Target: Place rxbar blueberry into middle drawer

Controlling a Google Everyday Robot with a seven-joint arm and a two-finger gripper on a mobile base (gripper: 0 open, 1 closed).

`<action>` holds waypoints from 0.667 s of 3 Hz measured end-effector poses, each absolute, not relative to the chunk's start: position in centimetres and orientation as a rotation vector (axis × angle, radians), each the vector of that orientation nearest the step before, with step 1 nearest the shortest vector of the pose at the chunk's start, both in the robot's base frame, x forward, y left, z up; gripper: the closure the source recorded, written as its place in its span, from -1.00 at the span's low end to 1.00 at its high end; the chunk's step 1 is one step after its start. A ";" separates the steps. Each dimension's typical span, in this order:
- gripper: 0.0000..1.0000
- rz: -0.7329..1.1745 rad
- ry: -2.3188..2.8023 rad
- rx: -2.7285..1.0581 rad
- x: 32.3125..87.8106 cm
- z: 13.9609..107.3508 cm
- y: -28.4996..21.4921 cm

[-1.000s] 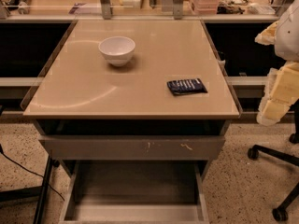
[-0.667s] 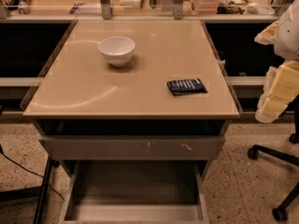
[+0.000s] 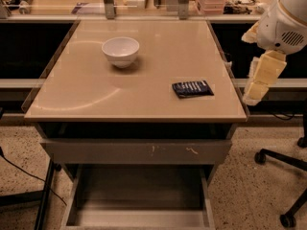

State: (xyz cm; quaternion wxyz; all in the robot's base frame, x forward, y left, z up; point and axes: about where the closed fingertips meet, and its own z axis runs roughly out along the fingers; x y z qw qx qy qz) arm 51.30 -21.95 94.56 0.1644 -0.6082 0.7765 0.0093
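The rxbar blueberry (image 3: 192, 88), a flat dark navy bar with white lettering, lies on the right part of the beige tabletop (image 3: 144, 75). The middle drawer (image 3: 139, 193) is pulled open below the table front, and its grey floor is bare. My gripper (image 3: 253, 96) hangs off the table's right edge, pointing down. It is to the right of the bar and apart from it, holding nothing that I can see.
A white bowl (image 3: 120, 51) stands on the table's far left part. A closed grey drawer front with pale scratches (image 3: 136, 151) sits above the open drawer. An office chair base (image 3: 283, 162) stands on the floor at right. Cluttered counters run behind the table.
My gripper has moved left, closer to the table's right edge. The bar, bowl and drawer have not moved.
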 end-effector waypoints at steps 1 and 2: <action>-1.00 0.092 2.224 -1.751 54.7 92.0 -20.9; -1.00 0.097 2.223 -1.751 55.0 91.6 -20.8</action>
